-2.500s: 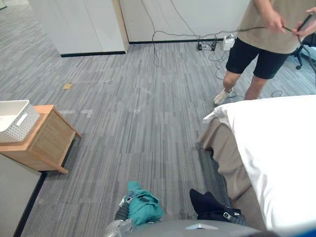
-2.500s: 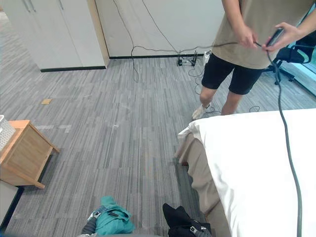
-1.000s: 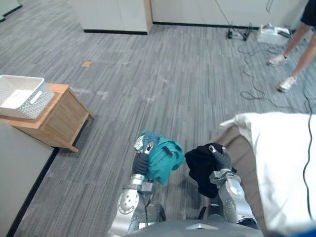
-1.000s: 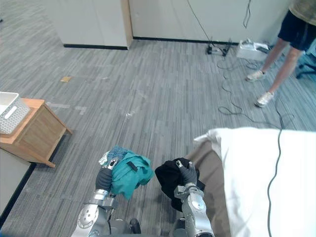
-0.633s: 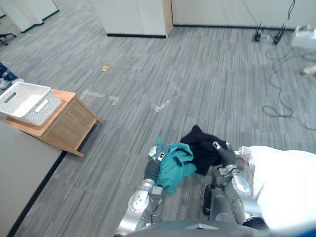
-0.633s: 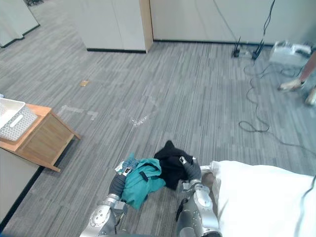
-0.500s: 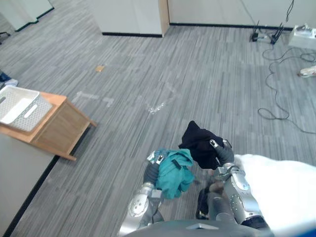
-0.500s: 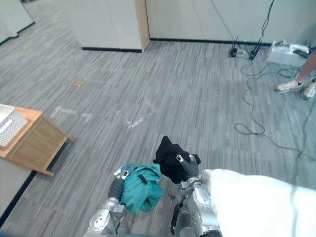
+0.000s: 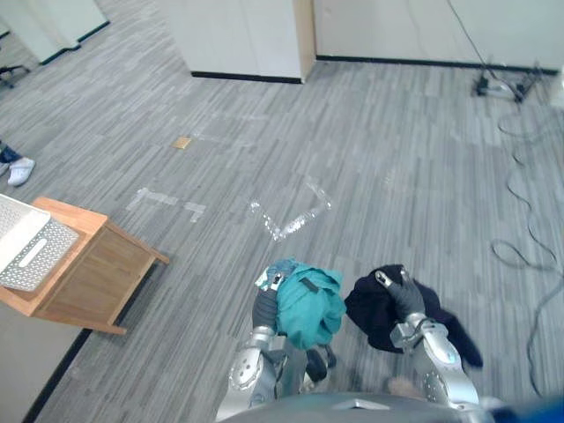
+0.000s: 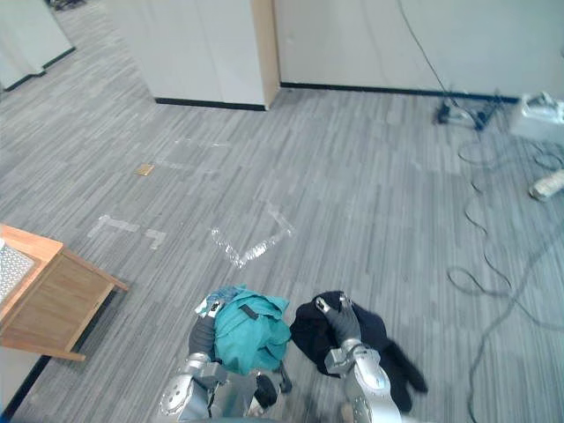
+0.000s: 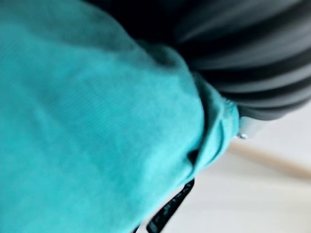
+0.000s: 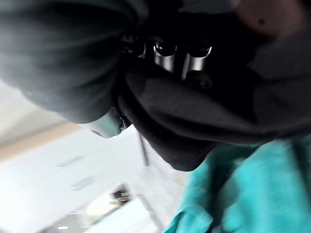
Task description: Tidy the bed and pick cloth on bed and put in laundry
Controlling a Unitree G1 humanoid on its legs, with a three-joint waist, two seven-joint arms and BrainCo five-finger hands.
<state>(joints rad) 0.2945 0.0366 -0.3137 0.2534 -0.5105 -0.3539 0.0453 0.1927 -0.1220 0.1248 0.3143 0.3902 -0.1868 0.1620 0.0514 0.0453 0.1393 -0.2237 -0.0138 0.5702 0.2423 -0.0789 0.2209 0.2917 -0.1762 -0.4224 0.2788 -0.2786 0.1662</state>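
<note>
while over carpet — l hand tight round teal cloth, r hand tight round black cloth

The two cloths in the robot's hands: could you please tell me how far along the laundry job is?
Done: both are picked up, the teal cloth gripped in the left hand, the black cloth in the right hand. In hand: carrying them above the carpet. Left: dropping them in the white basket on the wooden table, off to the robot's left.
</note>
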